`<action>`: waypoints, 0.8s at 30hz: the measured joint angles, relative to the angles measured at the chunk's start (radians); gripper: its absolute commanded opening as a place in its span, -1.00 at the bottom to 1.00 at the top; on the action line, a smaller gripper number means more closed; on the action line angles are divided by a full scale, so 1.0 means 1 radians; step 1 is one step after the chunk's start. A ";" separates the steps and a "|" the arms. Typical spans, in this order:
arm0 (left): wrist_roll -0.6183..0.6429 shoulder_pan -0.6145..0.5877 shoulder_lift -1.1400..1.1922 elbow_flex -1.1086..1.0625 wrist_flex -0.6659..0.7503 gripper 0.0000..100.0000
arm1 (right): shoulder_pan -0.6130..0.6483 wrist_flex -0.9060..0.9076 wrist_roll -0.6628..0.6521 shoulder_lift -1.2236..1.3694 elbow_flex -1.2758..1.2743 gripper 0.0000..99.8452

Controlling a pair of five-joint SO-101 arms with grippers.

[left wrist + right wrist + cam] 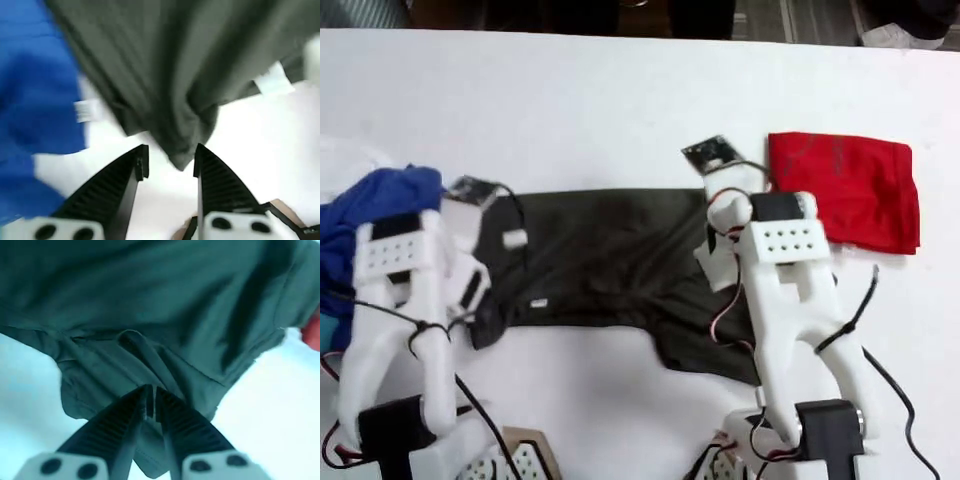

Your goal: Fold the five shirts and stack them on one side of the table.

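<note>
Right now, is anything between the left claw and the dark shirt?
Nothing visible. The left claw is open, with a corner of the dark shirt hanging between its jaws. The blue shirt lies off to one side of it, not in the gap.
</note>
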State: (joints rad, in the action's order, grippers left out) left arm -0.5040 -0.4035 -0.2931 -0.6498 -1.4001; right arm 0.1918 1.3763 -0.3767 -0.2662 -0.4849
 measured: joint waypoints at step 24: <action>0.187 0.153 0.295 0.006 0.344 -0.66 | 0.110 -0.181 -0.006 0.173 -0.106 -0.96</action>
State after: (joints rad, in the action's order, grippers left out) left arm -0.3168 -0.2501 0.0015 -0.6437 -1.0564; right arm 0.3023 1.1953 -0.3828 -0.0928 -0.5907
